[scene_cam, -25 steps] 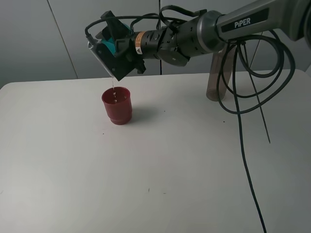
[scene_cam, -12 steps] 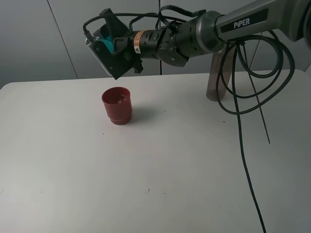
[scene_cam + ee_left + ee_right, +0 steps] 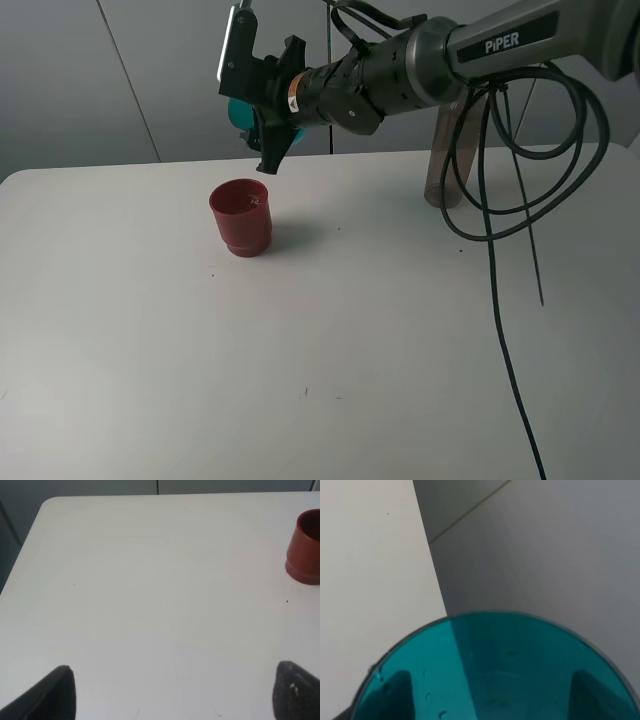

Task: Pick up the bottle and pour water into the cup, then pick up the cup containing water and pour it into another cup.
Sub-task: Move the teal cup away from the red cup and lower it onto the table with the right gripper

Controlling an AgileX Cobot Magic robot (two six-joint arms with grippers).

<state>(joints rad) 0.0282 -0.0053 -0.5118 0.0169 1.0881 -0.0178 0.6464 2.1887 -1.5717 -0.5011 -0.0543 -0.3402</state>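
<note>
Over on the left, the left gripper (image 3: 172, 692) is only visible from its own camera, two dark fingertips (image 3: 52, 692) set wide apart above bare white table (image 3: 330, 330), nothing between them. A little to the right of that stands the dark red cup (image 3: 241, 217), upright on the table, its wider rim on top and narrower stepped base below; the left wrist view catches it too, at the edge (image 3: 305, 547). Just above and slightly behind the red cup hangs the right gripper (image 3: 250, 105), reaching in from the right across the middle, its jaws pinched on the teal cup (image 3: 240, 112), which is carried clear of the red cup and not touching it. From the right wrist camera the teal cup's rim and translucent wall fill the lower part of the view (image 3: 495, 670), with a few droplets clinging inside. Far right, behind the arm and its looping black cables (image 3: 495, 200), the smoky brown bottle (image 3: 440, 170) stands upright near the table's back edge.
</note>
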